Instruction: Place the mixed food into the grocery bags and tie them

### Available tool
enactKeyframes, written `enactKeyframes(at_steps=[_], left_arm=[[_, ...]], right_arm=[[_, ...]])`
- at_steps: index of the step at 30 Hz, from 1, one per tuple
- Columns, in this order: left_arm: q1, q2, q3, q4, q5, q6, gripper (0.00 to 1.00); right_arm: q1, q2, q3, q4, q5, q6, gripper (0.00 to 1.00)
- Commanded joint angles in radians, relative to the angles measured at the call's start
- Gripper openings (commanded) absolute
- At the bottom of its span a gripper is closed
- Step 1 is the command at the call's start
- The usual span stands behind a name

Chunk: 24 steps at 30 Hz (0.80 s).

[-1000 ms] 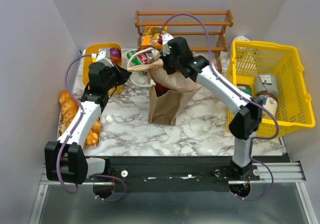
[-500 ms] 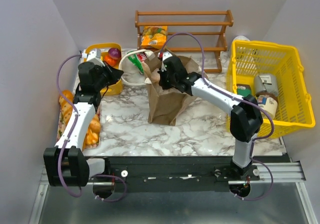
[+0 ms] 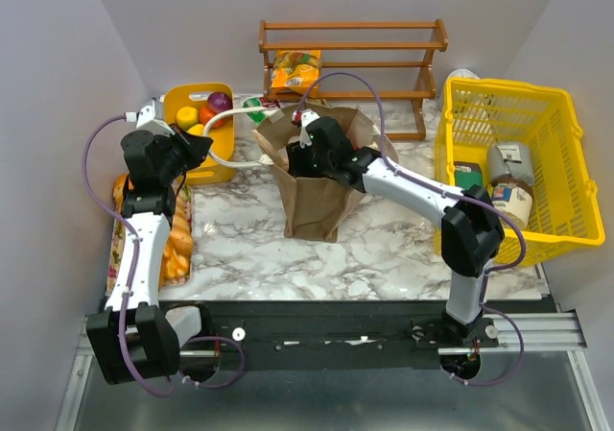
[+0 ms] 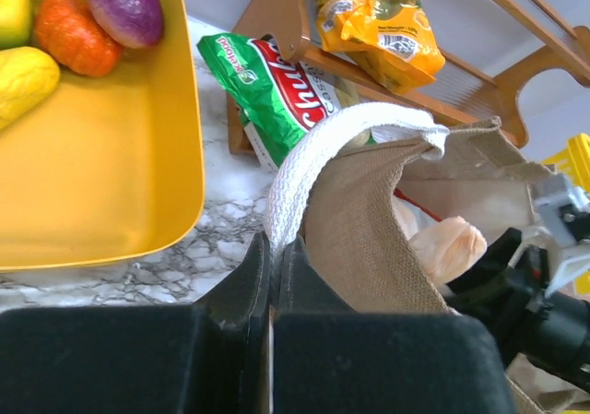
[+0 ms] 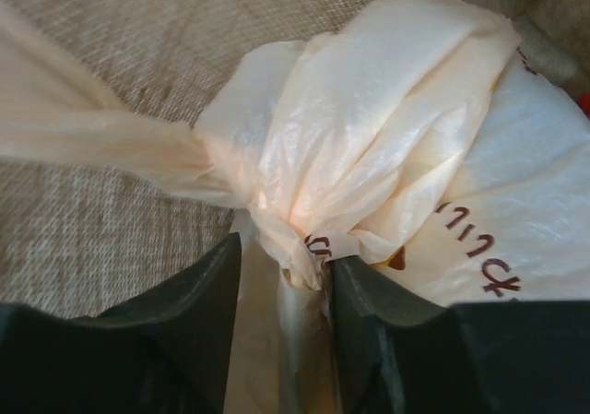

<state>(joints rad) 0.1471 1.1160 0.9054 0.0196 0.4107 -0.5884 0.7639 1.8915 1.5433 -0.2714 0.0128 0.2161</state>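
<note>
The tan jute tote (image 3: 317, 205) stands mid-table with its mouth open. My left gripper (image 4: 275, 243) is shut on the tote's white handle (image 4: 304, 170) and holds it stretched out to the left (image 3: 235, 162). My right gripper (image 3: 299, 157) is down inside the tote. Its jaws stand apart around the loose tail of the knotted peach plastic bag (image 5: 304, 174), open (image 5: 284, 257). The bag's printed body (image 5: 516, 211) lies against the jute wall (image 5: 138, 27). A green and red snack packet (image 4: 277, 77) lies behind the tote by the rack.
A yellow tray (image 3: 223, 143) with fruit sits at the far left, and bread loaves (image 3: 177, 249) lie along the left edge. The wooden rack (image 3: 350, 37) at the back holds an orange packet (image 3: 295, 69). A yellow mesh basket (image 3: 508, 172) with several items stands right.
The left gripper has drawn the white handle further left. The right gripper has gone down into the tote with the plastic bag and its jaws have parted.
</note>
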Motion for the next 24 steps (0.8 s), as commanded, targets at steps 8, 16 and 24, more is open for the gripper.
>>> enactKeyframes(at_steps=[8, 16, 24], left_arm=[[-0.03, -0.067, 0.093, -0.213, -0.162, 0.309, 0.66], [-0.081, -0.139, 0.09, -0.191, -0.259, 0.366, 0.98], [-0.055, 0.007, 0.227, -0.297, -0.265, 0.308, 0.99]], right_arm=[[-0.002, -0.187, 0.172, -0.321, 0.075, -0.129, 0.94], [-0.061, -0.302, 0.229, -0.391, 0.033, -0.087, 1.0], [-0.379, -0.391, 0.146, -0.331, -0.111, -0.004, 1.0]])
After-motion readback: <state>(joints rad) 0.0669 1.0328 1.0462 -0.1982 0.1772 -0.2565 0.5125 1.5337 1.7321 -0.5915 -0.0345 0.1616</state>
